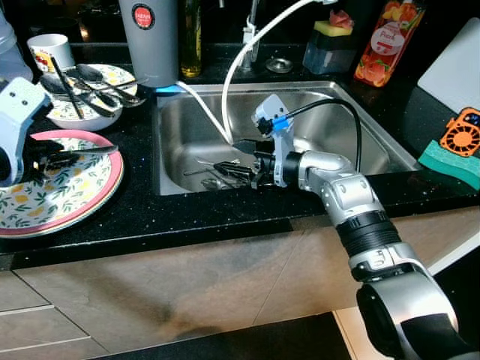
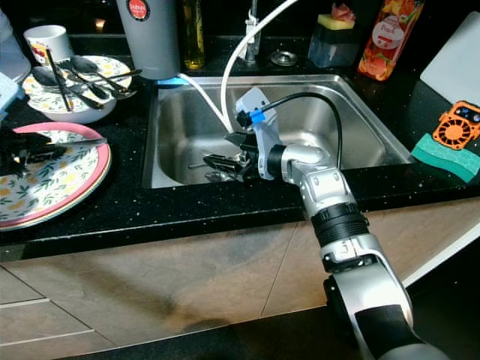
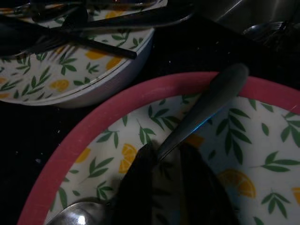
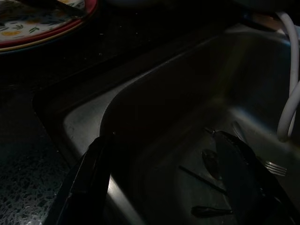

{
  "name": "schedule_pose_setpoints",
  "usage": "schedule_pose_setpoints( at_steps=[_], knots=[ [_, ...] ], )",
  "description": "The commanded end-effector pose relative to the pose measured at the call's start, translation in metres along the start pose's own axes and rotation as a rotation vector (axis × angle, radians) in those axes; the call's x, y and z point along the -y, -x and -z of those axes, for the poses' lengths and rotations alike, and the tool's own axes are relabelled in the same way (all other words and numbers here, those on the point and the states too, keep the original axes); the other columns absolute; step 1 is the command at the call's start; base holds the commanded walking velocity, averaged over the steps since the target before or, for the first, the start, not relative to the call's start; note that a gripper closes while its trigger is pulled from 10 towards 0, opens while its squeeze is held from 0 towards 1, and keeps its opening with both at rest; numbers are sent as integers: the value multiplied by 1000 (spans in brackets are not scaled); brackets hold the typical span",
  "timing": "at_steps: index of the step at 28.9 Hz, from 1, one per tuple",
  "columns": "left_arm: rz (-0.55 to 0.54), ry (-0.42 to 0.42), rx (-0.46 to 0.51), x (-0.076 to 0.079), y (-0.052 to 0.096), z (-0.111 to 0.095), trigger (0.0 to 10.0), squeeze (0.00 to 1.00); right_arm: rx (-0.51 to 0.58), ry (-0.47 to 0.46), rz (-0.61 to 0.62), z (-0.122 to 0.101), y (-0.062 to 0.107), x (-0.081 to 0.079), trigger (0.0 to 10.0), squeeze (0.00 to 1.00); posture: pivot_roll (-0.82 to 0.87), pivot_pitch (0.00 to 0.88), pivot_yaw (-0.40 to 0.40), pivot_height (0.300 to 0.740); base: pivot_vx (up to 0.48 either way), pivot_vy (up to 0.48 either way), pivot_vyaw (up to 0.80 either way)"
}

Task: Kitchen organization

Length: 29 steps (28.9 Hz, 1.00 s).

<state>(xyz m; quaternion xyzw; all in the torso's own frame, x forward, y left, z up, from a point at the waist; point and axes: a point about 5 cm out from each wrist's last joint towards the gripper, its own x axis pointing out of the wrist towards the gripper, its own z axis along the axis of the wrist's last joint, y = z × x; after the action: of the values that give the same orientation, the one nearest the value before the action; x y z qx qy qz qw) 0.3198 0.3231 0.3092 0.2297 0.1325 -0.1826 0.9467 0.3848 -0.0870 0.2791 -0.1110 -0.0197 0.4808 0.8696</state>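
Item: cutlery [image 1: 214, 171] loose on the steel sink [image 1: 390, 146] floor, lying roughly crosswise. Right gripper [image 1: 236, 169] poised directly above it, fingers spread wide, empty; nearer arm. Left gripper [image 3: 171, 187] over the pink-rimmed plate [image 3: 84, 140], open around a spoon's handle.

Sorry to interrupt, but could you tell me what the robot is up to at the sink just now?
It is sorting cutlery. The right hand is above the sink, fingers apart, over the loose cutlery on the bottom. The left hand is over the pink-rimmed plate on the counter, open around a spoon. A bowl behind the plate already holds more utensils.
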Motion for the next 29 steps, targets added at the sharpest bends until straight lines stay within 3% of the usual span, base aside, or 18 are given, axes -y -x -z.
schedule_pose_setpoints(
  at_steps=[1, 15, 18, 25, 29],
  knots=[
    [14, 3, -84, 0, 1, 13, 0, 0, -10, 10, -8, 1, 0, 0, 10000, 0, 2, 156, -66, 740, 0, 0, 0],
    [5, 0, -14, -2, 2, -3, 0, 0, -10, 17, -1, 0, 0, 1, 10000, 0, 0, 154, -68, 740, 0, 0, 0],
    [127, 54, 94, 11, 6, -23, 0, 0, -10, 20, 1, 0, 0, 2, 10000, 0, 0, 157, -68, 740, 0, 0, 0],
    [250, 46, 159, 30, 9, -43, 0, 0, -8, 20, 2, -1, 0, 2, 10000, 0, 2, 161, -68, 740, 0, 0, 0],
    [311, 52, 257, 44, -2, -62, 0, 0, -6, 21, 6, -1, 0, 3, 10000, 0, 6, 161, -71, 740, 0, 0, 0]
  ],
)
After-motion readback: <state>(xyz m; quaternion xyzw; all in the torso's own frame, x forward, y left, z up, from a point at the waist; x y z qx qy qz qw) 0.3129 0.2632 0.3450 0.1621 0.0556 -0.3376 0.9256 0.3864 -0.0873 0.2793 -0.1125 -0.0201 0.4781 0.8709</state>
